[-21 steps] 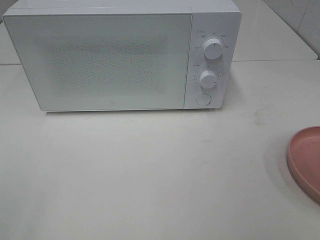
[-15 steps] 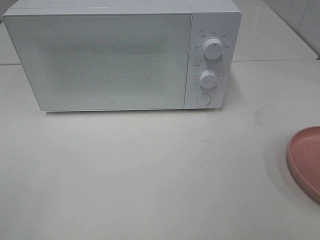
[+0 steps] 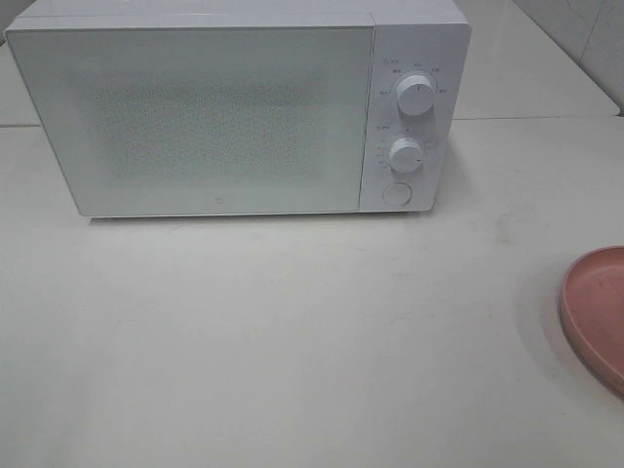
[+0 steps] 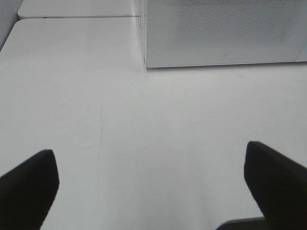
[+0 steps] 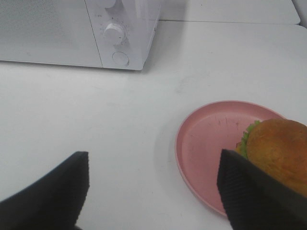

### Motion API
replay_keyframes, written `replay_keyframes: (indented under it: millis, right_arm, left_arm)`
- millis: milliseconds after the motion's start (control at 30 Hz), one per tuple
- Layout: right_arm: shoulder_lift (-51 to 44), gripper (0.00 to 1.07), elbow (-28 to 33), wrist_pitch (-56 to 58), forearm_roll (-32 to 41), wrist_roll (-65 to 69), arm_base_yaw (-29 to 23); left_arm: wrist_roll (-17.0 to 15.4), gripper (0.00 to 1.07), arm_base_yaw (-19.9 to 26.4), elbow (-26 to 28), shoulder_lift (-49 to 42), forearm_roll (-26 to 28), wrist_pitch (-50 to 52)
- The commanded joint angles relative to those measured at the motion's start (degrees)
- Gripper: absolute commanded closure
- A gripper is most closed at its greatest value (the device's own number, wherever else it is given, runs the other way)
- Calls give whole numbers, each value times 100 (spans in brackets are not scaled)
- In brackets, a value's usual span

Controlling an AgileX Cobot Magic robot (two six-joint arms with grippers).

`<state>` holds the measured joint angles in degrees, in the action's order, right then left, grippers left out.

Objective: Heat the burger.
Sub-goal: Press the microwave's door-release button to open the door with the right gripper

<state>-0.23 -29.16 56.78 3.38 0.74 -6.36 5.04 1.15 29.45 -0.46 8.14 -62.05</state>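
The burger [image 5: 277, 147] with a brown bun and green lettuce sits on a pink plate [image 5: 211, 143], seen in the right wrist view; only the plate's edge [image 3: 597, 312] shows at the right border of the high view. The white microwave [image 3: 234, 107] stands at the back with its door shut. My right gripper [image 5: 153, 191] is open and empty above the table, next to the plate. My left gripper [image 4: 148, 187] is open and empty over bare table in front of the microwave's left corner [image 4: 144, 57]. Neither arm shows in the high view.
The microwave panel has two round knobs [image 3: 416, 96] [image 3: 406, 154] and a round button [image 3: 396, 193] below them. A table seam [image 3: 546, 119] runs behind on the right. A tiled wall [image 3: 585, 29] is at the far right.
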Motion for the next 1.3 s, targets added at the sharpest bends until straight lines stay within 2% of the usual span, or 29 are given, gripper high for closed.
replay_keyframes:
  millis: [33, 733, 1300]
  right_arm:
    - [52, 35, -120, -269, 74, 132, 40]
    - [1948, 35, -97, -2257, 17, 138, 40]
    - [3988, 35, -97, -4074, -109, 126, 40]
  left_arm:
    - [0, 9, -23, 0, -120, -23, 80]
    - [0, 9, -23, 0, -120, -23, 80]
    - [0, 9, -23, 0, -120, -23, 80]
